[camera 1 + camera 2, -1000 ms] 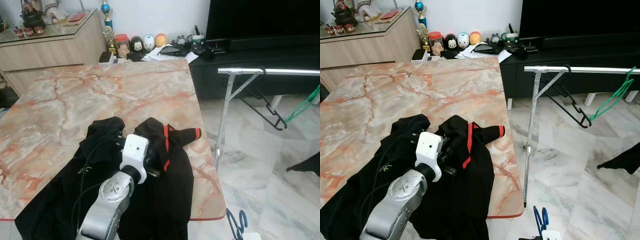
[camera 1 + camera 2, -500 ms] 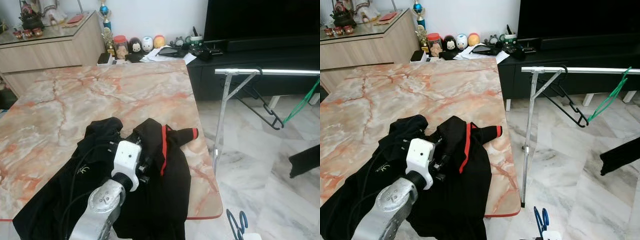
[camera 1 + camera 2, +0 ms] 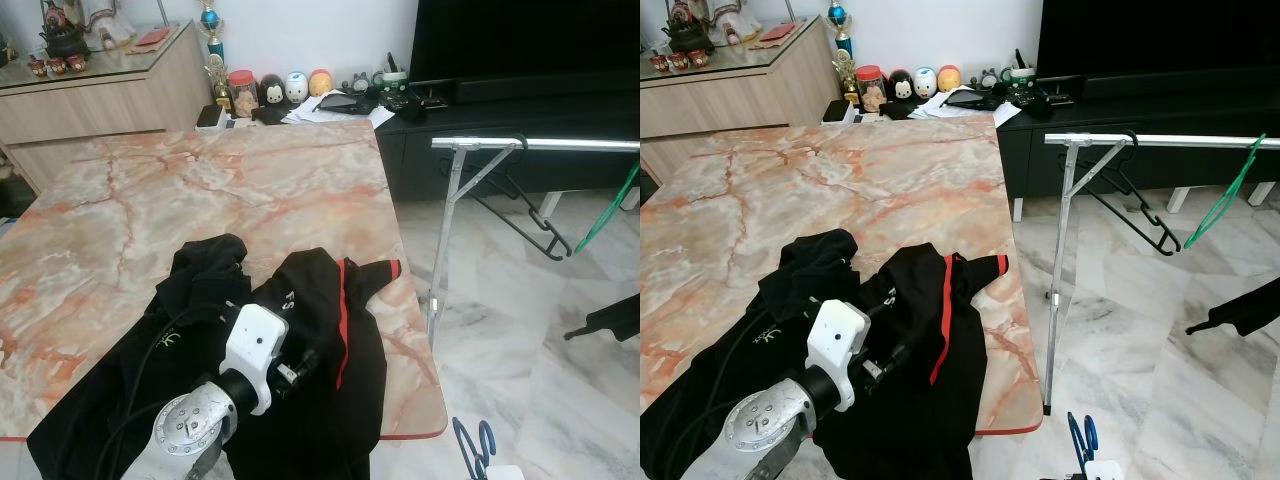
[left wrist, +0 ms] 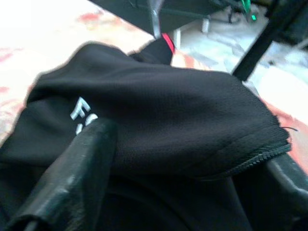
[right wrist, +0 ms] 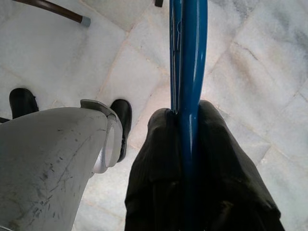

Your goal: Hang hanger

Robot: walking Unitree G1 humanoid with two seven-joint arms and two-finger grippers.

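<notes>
Jaws apart at the black shirt (image 3: 330,330) near the surface's (image 3: 200,190) front right corner, the left tool (image 4: 183,159) should lift its collar open, while the right tool (image 5: 187,144), clamped on the blue hanger (image 5: 188,57) high above the floor, brings it up.

- Black garment (image 3: 300,380): near end runs off the lower picture edge, past the bench (image 3: 200,190) front; extent unknown.
- Left hand (image 4: 183,159): at the garment's fold; finger (image 4: 72,178) blurred, grip open.
- Blue hanger (image 5: 188,72): both ends cut off; its hook unseen.
- Rail (image 3: 540,144): far end leaves the picture, beyond the bench.
- Figurines (image 3: 285,88), behind the bench: too small to identify.
- Dark object (image 3: 612,318), on the floor beyond the rail: cut off, unidentifiable.
</notes>
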